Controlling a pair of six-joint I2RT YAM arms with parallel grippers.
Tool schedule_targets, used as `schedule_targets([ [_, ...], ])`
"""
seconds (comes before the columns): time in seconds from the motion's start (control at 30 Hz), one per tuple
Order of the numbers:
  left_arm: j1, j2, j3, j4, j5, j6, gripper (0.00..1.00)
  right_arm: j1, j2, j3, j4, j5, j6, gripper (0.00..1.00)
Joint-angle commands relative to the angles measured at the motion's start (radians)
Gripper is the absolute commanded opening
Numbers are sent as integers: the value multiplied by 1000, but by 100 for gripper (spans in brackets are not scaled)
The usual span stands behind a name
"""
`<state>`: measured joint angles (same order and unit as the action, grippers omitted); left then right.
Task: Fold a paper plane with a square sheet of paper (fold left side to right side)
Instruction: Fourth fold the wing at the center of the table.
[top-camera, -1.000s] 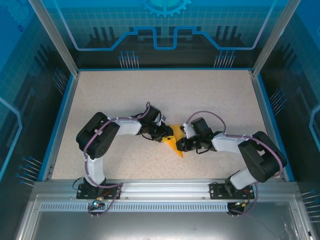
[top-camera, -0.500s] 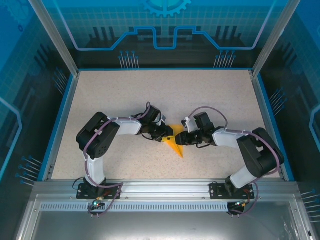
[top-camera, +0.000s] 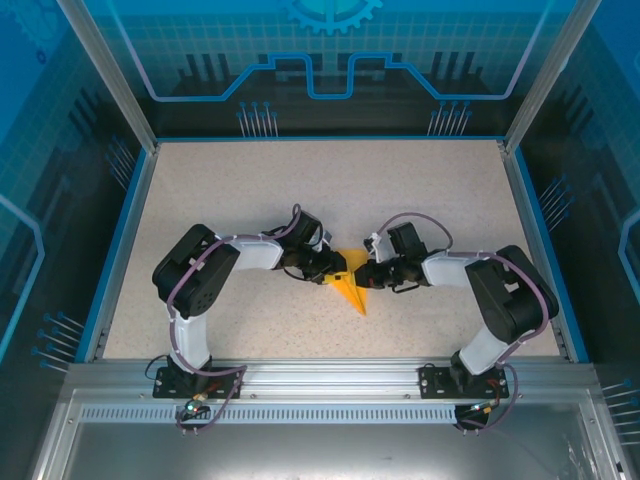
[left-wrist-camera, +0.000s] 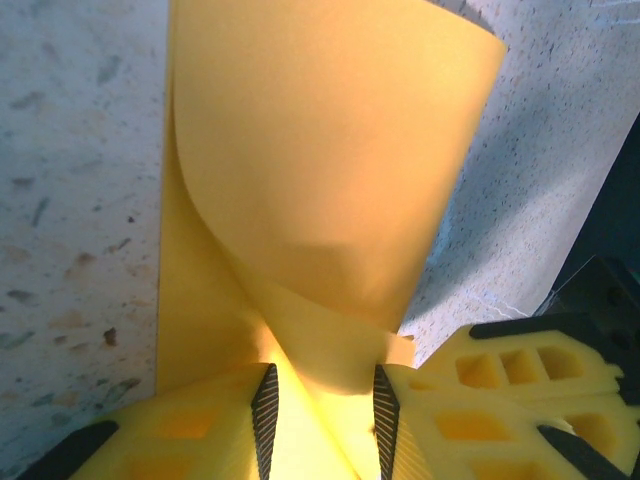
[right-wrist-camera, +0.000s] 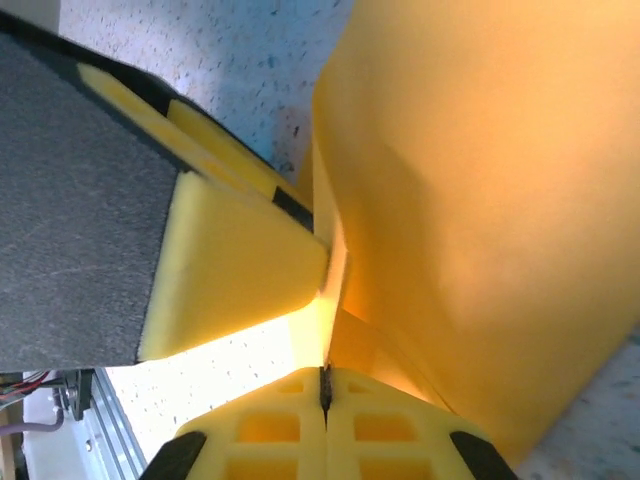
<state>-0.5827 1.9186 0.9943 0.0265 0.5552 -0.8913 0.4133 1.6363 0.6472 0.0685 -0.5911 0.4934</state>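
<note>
Right gripper (top-camera: 368, 277) just swung in and pinched the paper (top-camera: 352, 292) at its right edge, left gripper (top-camera: 338, 270) part open over the left side, so I reckon the fold can start.

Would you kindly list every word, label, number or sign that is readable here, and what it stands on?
No text is readable anywhere.
The paper plane is plain; the table is speckled, unmarked; the blue back panel bears a gear emblem and lines, no letters.

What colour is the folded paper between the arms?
The paper plane is plain orange-yellow, clearest in the left wrist view.
</note>
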Motion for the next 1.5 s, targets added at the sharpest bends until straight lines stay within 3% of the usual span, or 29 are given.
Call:
schedule_targets([
  [0.0, -4, 20, 14, -26, -9, 17, 34, -37, -31, -16, -27, 7, -20, 0],
  [0.6, -4, 20, 13, -32, -11, 22, 34, -101, -81, -77, -43, -1, -51, 0],
  [1.2, -4, 22, 26, -25, -1, 15, 37, -89, -73, -76, -1, -73, -52, 0],
  [1.47, -5, -44, 16, -33, -7, 15, 31, -59, -54, -64, 25, -64, -26, 0],
])
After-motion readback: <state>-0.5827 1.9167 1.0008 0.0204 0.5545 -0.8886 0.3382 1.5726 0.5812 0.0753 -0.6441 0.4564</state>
